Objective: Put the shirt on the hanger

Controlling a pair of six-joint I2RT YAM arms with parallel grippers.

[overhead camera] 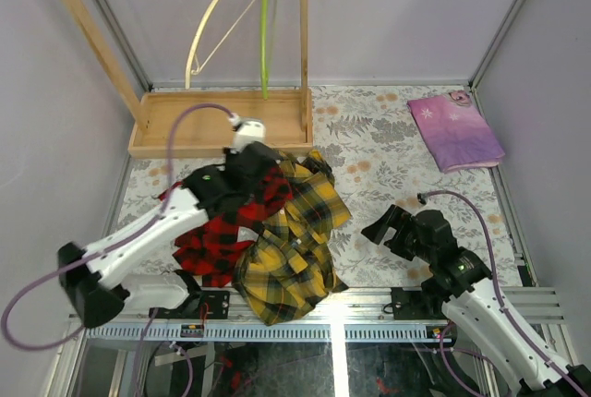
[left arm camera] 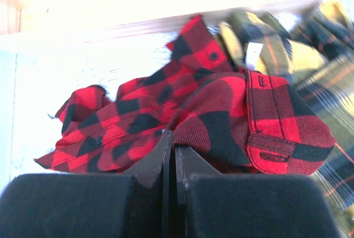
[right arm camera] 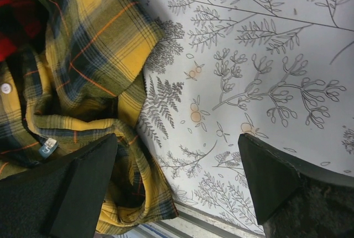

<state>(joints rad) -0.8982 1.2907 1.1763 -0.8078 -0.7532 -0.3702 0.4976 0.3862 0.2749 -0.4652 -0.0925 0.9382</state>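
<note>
Pinching a fold of the red-and-black plaid shirt (left arm camera: 221,110), the left gripper (left arm camera: 170,141) has its fingers pressed together on the fabric. The shirt lies crumpled on the floral table (overhead camera: 388,157), touching the yellow plaid shirt (overhead camera: 295,249) to its right. The right gripper (right arm camera: 177,177) is spread wide and holds nothing, just beside the yellow shirt. At the back the cream hanger (overhead camera: 205,18) hangs on the wooden rack (overhead camera: 175,149), beside a lime-green hanger (overhead camera: 266,28).

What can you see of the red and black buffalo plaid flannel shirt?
The red-and-black buffalo-plaid flannel shirt lies crumpled on the floral-print table. It is soft woven cloth with dark buttons showing and no lettering in view. It bunches against the yellow-and-dark plaid shirt. The left gripper, fingers together, meets one of its folds.
</note>
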